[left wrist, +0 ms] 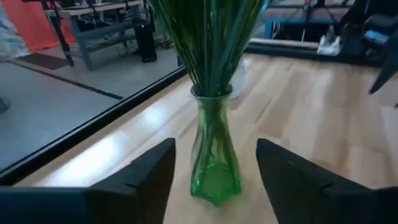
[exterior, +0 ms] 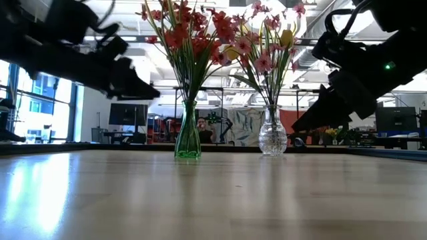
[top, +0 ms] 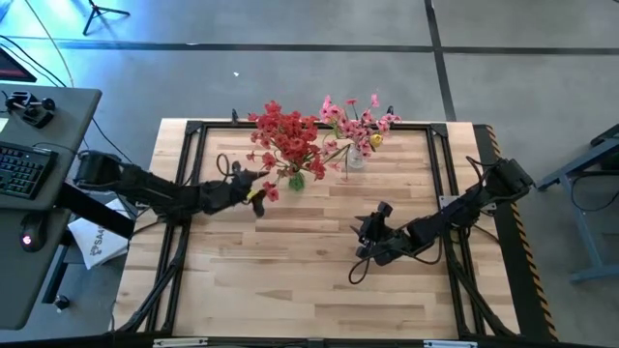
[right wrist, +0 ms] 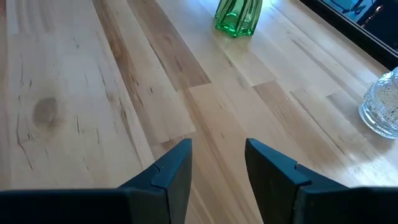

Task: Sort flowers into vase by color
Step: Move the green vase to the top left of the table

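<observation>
Standing at the far side of the wooden worktop (top: 290,271): 2 vases, near each other. Green vase (top: 296,180) with the red flowers (top: 282,135), thin green stems packed in its neck. Clear vase (top: 355,159) just to its right with the pink flowers (top: 353,121) and 1 yellow bloom (top: 375,140). Left gripper (top: 253,189) just beside the green vase, level with it, jaws open and empty, pointing at the glass body. Right gripper (top: 368,230) hovering over bare wood nearer the front, well apart from both vases, jaws open, holding nothing. Behind the worktop, a room with desks and screens.
</observation>
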Robot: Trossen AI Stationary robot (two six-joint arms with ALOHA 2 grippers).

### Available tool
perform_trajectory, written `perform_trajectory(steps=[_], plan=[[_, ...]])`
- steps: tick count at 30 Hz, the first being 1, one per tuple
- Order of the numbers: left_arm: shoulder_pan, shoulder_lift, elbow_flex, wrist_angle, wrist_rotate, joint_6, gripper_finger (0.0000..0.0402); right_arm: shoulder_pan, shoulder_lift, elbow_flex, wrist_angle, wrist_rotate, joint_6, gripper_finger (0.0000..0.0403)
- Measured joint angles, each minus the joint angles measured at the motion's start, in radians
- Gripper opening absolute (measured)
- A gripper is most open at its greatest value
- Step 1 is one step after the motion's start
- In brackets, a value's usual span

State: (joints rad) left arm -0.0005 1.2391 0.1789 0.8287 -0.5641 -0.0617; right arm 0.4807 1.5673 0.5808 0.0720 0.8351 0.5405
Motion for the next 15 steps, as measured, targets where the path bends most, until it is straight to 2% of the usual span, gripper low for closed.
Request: perform_trajectory(steps=[5,9,12,15], plan=[[0.12,0.147,0.101,0.007,0.156,0.012,0.0268,-0.018,0.0,0.0,0.01,0.002,0.0,0.0144],[0.168,0.29,0.189,0.007,0.16,-0.001,0.0295,-0.029,0.0,0.0,0.014,0.001,-0.003,0.0144],[0.188,0.391,0.256,0.006,0.164,-0.074,0.0297,-0.029,0.0,0.0,0.015,0.0,-0.007,0.0144],[0.192,0.474,0.328,0.009,0.182,-0.076,0.0298,-0.029,0.0,0.0,0.014,-0.001,-0.007,0.0144]])
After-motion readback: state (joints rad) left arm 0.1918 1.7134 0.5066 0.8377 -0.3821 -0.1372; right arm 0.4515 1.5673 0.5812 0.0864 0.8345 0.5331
